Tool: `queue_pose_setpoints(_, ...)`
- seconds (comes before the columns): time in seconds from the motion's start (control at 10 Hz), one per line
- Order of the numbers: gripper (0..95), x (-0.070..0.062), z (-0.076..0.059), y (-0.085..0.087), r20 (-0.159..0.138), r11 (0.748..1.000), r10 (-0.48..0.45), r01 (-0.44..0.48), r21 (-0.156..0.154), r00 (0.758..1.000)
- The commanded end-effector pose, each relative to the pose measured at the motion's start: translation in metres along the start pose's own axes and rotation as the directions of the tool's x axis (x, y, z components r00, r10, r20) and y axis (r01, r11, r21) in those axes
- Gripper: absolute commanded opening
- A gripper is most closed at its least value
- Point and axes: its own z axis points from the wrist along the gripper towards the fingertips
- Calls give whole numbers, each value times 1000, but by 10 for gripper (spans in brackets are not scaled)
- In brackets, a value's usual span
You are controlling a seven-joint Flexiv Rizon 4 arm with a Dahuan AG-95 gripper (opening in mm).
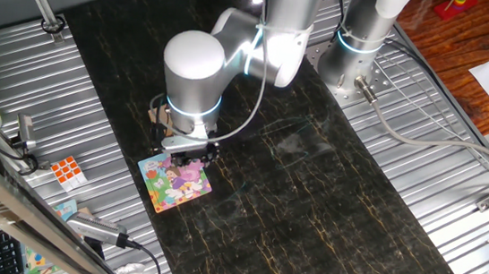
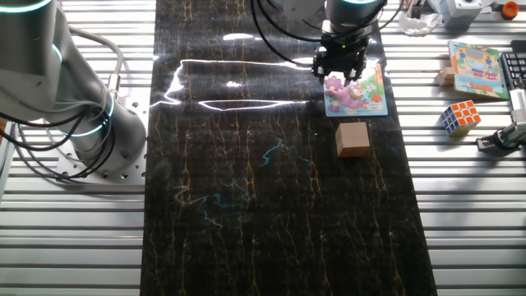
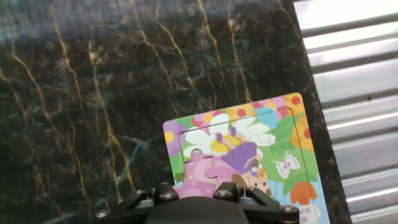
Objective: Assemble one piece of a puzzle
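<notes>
The puzzle [image 1: 174,182] is a small square cartoon board lying flat on the dark marble mat; it also shows in the other fixed view [image 2: 359,92] and in the hand view [image 3: 249,146]. My gripper [image 1: 193,159] hangs straight down over the board's edge nearest the arm, its fingertips a little above the board's surface [image 2: 339,72]. In the hand view, the pink piece [image 3: 198,185] sits between the two black fingers [image 3: 163,194], right at the pink part of the picture. The jaws stand a little above it.
A tan wooden block [image 2: 352,138] stands on the mat just beside the puzzle. On the metal slats off the mat are an orange-and-white Rubik's cube [image 2: 459,117], a second picture board [image 2: 475,70] and a black tool [image 2: 503,138]. A second arm's base [image 2: 90,123] stands across the mat.
</notes>
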Motion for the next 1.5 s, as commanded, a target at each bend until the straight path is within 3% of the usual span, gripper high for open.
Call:
queue_pose_setpoints(0.1,380,-2,4,0,-3,1000,11,-11,7,1000)
queue_pose_setpoints(0.8,380,-5,15,-3,7,1000,8,-8,7,1000)
queue_pose_setpoints(0.9,570,-5,15,-3,8,1000,7,-7,7,1000)
queue_pose_setpoints(1.5,570,-5,15,-3,7,1000,6,-6,7,1000)
